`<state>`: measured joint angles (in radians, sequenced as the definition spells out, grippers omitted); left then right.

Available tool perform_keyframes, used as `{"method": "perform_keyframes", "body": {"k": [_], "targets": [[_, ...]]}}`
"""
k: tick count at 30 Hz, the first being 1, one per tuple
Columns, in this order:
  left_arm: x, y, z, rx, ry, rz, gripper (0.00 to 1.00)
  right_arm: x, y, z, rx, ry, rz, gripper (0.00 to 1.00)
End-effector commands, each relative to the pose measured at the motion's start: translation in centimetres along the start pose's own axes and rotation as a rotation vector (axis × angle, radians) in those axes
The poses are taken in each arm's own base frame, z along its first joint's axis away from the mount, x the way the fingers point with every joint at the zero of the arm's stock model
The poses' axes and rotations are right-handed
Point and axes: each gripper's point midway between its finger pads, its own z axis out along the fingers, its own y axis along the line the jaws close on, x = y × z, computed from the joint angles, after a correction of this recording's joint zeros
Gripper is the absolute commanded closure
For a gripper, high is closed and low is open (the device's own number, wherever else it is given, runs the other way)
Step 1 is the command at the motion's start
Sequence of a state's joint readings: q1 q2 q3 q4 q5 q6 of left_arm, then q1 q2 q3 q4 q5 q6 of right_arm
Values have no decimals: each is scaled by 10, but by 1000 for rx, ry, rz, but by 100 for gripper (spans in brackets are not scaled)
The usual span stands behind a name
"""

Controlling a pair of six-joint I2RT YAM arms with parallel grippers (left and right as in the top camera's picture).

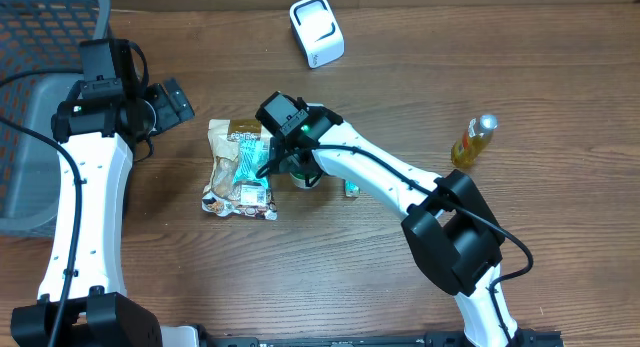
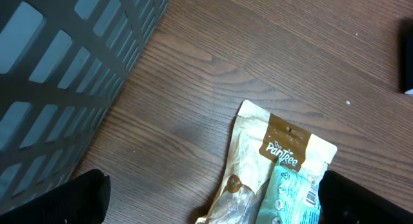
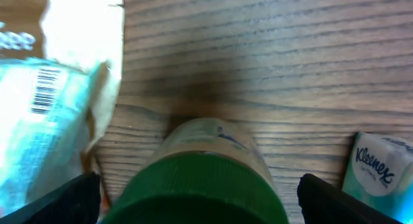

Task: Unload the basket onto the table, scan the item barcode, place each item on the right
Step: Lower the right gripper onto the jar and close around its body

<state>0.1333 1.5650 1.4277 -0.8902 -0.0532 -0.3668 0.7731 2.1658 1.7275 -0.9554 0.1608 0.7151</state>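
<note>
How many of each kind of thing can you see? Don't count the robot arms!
Bottles and jars: 2 (yellow bottle, green-lidded jar)
Packets: 3 (tan snack bag, teal packet, Kleenex pack)
Scanners: 1 (white scanner)
Baskets: 1 (grey basket)
Total: 7

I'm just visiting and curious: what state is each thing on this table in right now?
Jar: upright, green lid on.
Left gripper: open, empty.
Right gripper: open, astride the jar.
Snack bag: lying flat.
Teal packet: on the snack bag, barcode facing up.
Bottle: capped.
Scanner: apart from both grippers.
</note>
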Motion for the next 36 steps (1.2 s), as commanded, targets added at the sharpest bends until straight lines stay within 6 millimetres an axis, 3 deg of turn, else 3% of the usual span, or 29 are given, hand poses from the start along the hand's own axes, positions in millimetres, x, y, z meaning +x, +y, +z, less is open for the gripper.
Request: {"method": "perform_keyframes", "body": {"k": [1,11,20,28,31,36], "targets": [[-5,4,0,-8,-11,-6,0,5,-2,6,9,7,5,6],[-5,4,0,-8,-11,-6,0,3,1,8,-2,-4,8,6],[-5,4,0,-8,-11,-6,0,4,0,9,2,0,7,14],[-5,4,0,-8,-11,-5,1,11,-4,28,33,30,1,14],[-5,4,0,-8,-11,-5,0,12,-4,29,36,34,0,22],[-5,4,0,-8,-11,-5,0,12,-5,29,37,35,0,23]]}}
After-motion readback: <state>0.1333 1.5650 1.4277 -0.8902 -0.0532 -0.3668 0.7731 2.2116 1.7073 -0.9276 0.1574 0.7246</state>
